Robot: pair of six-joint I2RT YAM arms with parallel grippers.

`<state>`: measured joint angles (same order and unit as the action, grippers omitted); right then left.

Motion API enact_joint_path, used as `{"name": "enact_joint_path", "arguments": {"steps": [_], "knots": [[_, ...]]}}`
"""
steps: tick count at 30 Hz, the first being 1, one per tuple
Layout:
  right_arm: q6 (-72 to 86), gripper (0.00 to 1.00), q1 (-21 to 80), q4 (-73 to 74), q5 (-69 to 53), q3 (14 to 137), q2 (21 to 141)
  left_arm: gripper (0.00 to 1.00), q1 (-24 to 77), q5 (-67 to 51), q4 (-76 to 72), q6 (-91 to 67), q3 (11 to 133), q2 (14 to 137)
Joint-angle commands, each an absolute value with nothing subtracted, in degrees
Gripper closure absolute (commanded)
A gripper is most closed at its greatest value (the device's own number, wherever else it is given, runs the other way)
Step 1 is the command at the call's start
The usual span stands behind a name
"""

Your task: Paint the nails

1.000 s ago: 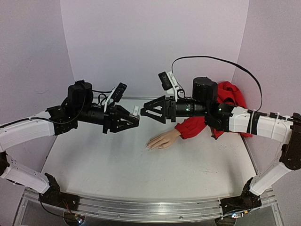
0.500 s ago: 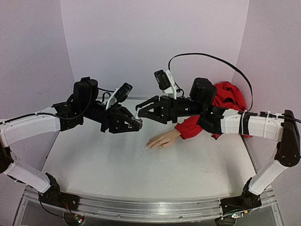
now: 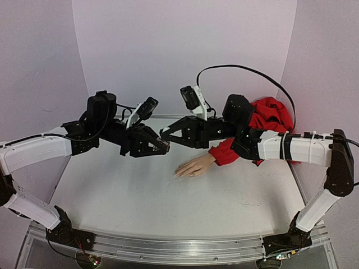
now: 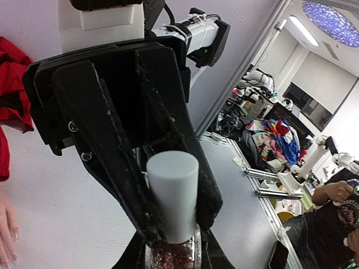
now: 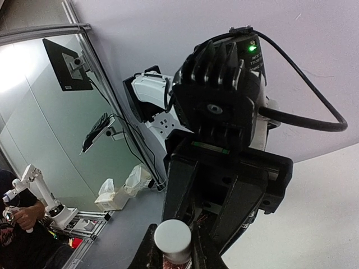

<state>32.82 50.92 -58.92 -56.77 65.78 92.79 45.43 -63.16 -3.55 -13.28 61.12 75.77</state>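
Above the table, my left gripper (image 3: 161,145) is shut on a small bottle (image 4: 171,255) of glittery red polish. The bottle's white cap (image 4: 173,193) points at my right gripper (image 3: 166,134), which is shut on the cap (image 5: 173,240). The two grippers meet tip to tip in mid-air. Below and to their right, the pale mannequin hand (image 3: 194,166) lies flat on the table, its fingers pointing left. Its nails (image 3: 177,174) are too small to make out from above. The red sleeve (image 3: 233,150) runs back under the right arm. A few fingertips (image 4: 7,235) show at the left wrist view's edge.
The red fabric (image 3: 272,115) bunches up at the back right corner against the wall. Purple walls (image 3: 185,50) close in the white table (image 3: 168,207) at the back and on both sides. A black cable (image 3: 247,70) loops above the right arm.
My right gripper has moved left to the bottle and shut on its cap. The left arm with the bottle rose slightly early on and then held still.
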Motion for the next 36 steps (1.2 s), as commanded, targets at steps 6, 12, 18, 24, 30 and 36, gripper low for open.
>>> {"name": "enact_joint_path", "arguments": {"steps": [6,12,18,24,30,36], "knots": [[25.38,1.0,53.26,-40.14,-29.05,67.51,90.37,1.0,45.48,-9.8,-5.69,-5.78,56.72,67.53],[23.22,1.0,67.31,-16.09,38.35,76.59,93.9,1.0,45.78,8.96,-4.37,-1.78,56.38,69.3],[20.17,1.0,67.63,-20.64,24.81,77.63,94.48,1.0,45.97,5.38,-3.58,-1.98,55.35,71.08],[16.56,0.35,61.43,-21.97,-0.76,76.79,91.82,1.0,45.97,-2.76,-3.26,-2.56,54.07,70.39],[16.65,0.22,54.64,-23.86,-21.82,73.7,88.54,1.0,45.97,-15.92,-3.26,-2.18,55.41,70.97],[20.91,0.21,48.17,-34.68,-38.44,67.86,85.41,1.0,46.05,-38.33,-3.31,-1.68,58.12,71.96]]}}
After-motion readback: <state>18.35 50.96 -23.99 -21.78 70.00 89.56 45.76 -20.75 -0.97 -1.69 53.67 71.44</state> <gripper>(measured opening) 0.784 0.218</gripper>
